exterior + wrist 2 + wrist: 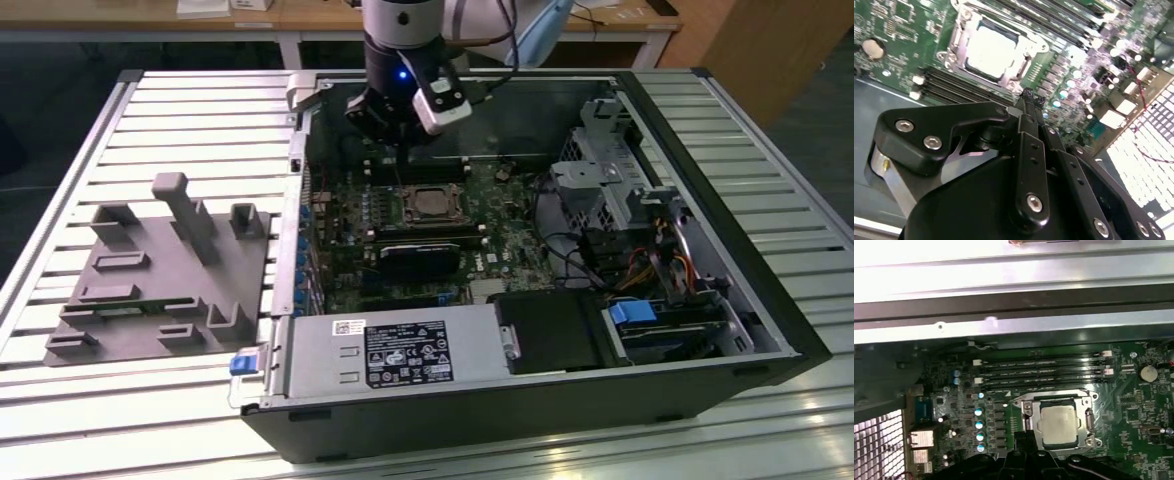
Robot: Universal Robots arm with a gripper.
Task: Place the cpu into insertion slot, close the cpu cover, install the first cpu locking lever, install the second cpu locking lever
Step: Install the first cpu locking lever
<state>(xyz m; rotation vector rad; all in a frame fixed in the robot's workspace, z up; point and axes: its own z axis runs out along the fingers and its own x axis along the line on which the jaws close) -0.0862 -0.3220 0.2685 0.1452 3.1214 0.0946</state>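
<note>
Exterior view: gripper, pinched shut and empty, hovers at 11 o'clock of the cpu, which lies seated beneath the closed cover. Hazard: a slipping gripper could gouge the board or bend the cover.

My gripper hangs over the motherboard, near the insertion slot where the cpu lies. Memory slots run between that slot and the case wall. At the exterior view's left, a fixture block lies beside the case.
</note>
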